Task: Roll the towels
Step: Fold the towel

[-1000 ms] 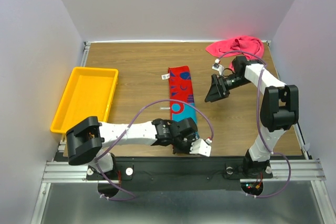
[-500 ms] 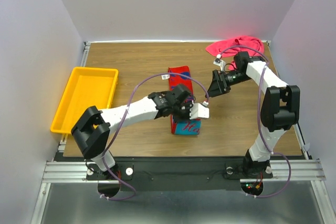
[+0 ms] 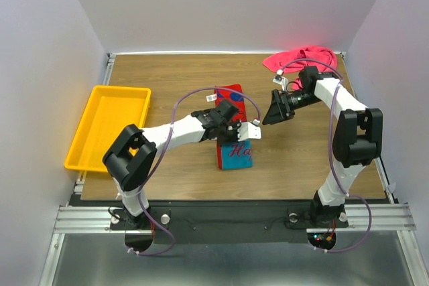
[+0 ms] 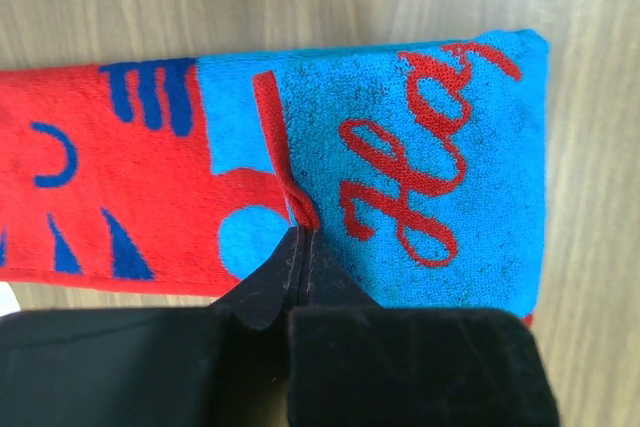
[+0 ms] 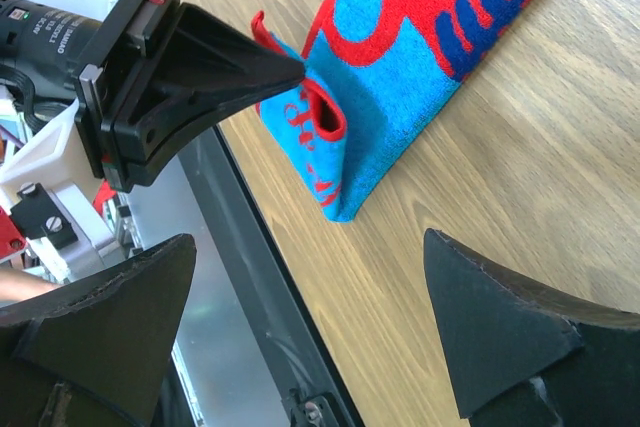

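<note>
Moved since a second ago: left claw [image 4: 302,247], from the near edge of the counter [image 3: 174,78] to its middle, doubling the patterned towel [image 3: 233,155] over itself. Left claw: pressed together, pinching a raised fold of looped terry, teal with red script. Right claw [image 3: 273,110]: spread wide, just beyond the towel, shifted slightly. Yellow plastic tray [image 3: 110,125]: rigid, rectangular, left side. Pink-red towel [image 3: 305,57]: crumpled, far right corner, unmoved.
</note>
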`<state>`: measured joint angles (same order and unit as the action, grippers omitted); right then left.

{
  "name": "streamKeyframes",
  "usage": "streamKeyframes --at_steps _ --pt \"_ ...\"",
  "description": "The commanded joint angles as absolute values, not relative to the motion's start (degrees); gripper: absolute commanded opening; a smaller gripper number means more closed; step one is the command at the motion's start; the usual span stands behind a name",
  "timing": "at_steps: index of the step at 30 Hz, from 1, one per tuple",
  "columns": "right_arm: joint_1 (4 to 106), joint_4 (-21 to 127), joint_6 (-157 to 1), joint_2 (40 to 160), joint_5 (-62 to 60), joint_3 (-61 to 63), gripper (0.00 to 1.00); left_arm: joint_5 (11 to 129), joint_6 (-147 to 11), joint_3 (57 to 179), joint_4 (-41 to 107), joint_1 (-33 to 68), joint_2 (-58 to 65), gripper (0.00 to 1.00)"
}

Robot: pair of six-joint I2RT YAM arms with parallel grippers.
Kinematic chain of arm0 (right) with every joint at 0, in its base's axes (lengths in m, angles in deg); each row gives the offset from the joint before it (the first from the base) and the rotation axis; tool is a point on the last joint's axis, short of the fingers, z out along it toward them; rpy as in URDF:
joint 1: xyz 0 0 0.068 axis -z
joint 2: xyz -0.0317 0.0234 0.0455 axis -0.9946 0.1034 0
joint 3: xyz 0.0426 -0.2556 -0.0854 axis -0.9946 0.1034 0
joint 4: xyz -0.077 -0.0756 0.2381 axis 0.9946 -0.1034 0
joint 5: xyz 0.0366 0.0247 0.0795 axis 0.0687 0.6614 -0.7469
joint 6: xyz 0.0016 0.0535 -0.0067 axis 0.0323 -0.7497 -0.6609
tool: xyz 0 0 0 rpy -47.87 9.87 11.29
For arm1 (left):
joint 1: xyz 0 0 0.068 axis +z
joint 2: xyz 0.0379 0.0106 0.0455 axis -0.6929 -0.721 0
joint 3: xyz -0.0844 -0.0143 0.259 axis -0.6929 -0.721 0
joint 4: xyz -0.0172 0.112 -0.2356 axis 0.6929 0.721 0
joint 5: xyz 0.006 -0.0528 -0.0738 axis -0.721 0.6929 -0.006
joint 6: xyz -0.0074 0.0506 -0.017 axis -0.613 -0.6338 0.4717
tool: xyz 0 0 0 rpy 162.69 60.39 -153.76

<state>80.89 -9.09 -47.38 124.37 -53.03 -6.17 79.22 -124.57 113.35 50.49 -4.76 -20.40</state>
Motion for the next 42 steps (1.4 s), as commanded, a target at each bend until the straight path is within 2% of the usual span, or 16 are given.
streamKeyframes --at_steps 1,22,27,32,33,35,36,38,39,41,42 --pt "81.7 -9.7 -46.3 124.6 -53.5 -6.8 1.00 78.2 -126.4 115.8 46.6 -4.0 -20.4 0.00" --pt "81.7 -9.8 -45.7 124.6 -54.2 -4.7 1.00 76.4 -128.0 115.5 42.3 -3.3 -24.8 0.00" --pt "81.7 -9.7 -45.9 124.1 -54.3 -4.7 1.00 75.4 -126.9 116.5 42.4 -3.4 -23.6 0.23" --pt "81.7 -9.5 -46.8 122.9 -54.2 -5.8 1.00 75.4 -124.3 118.6 47.4 -2.6 -20.0 0.31" --pt "81.7 -9.5 -47.0 122.8 -54.3 -6.0 1.00 74.9 -124.0 118.6 48.0 -2.4 -19.3 0.36" --pt "81.7 -9.5 -47.1 122.3 -55.0 -6.1 1.00 73.5 -123.0 118.2 48.9 -2.1 -17.6 0.37" --pt "81.7 -9.5 -47.0 121.7 -56.2 -5.7 0.98 73.8 -122.6 117.8 49.5 -1.3 -15.0 0.38" --pt "81.6 -9.4 -46.9 121.4 -57.7 -5.0 0.86 76.3 -120.9 116.9 49.9 -0.4 -11.6 0.41" --pt "81.2 -9.0 -47.0 121.1 -59.2 -4.5 0.80 77.6 -120.1 114.8 50.0 -0.1 -7.2 0.46" --pt "79.9 -8.1 -47.3 120.9 -60.1 -3.0 0.67 79.2 -119.4 111.6 49.2 0.1 -2.3 0.51" --pt "78.2 -6.3 -48.5 120.9 -60.9 -2.5 0.60 79.9 -118.4 108.1 48.1 0.0 2.6 0.58"
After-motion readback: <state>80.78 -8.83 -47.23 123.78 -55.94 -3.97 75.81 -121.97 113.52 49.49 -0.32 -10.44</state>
